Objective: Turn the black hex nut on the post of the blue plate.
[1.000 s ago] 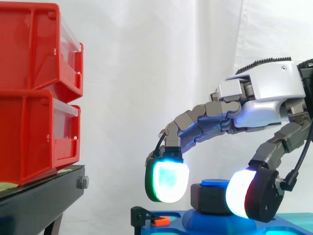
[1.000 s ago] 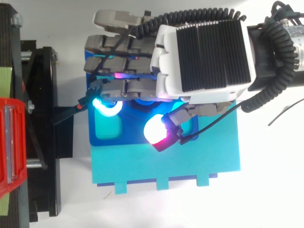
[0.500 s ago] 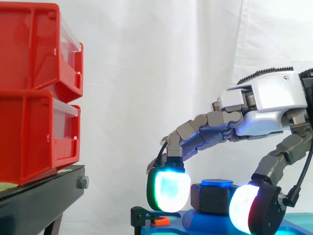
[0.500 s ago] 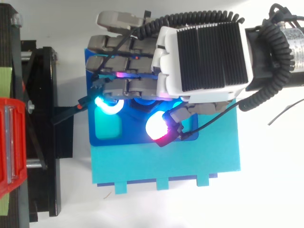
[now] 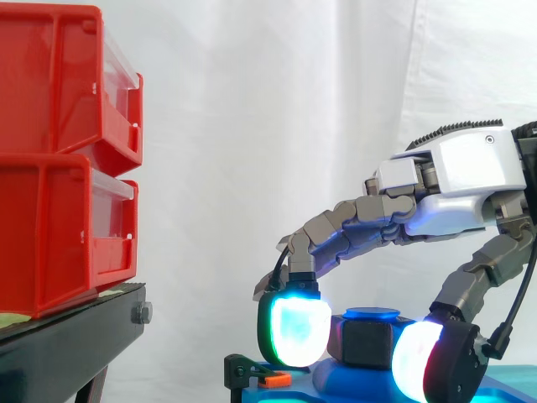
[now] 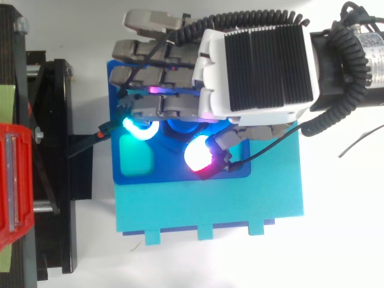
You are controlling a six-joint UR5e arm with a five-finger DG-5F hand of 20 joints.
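Black hex nut (image 5: 367,342) between the hand's (image 5: 453,168) open pads (image 5: 295,332)

Showing, at right of frame, a hand (image 5: 453,180) in a silver-white shell with black ribbed back, grey segmented fingers (image 5: 352,220), thick pads (image 5: 295,329) glowing white, cyan and red.

No text or numbers can be read

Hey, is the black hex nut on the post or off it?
On. The black hex nut sits around the post, whose blue top shows above it.
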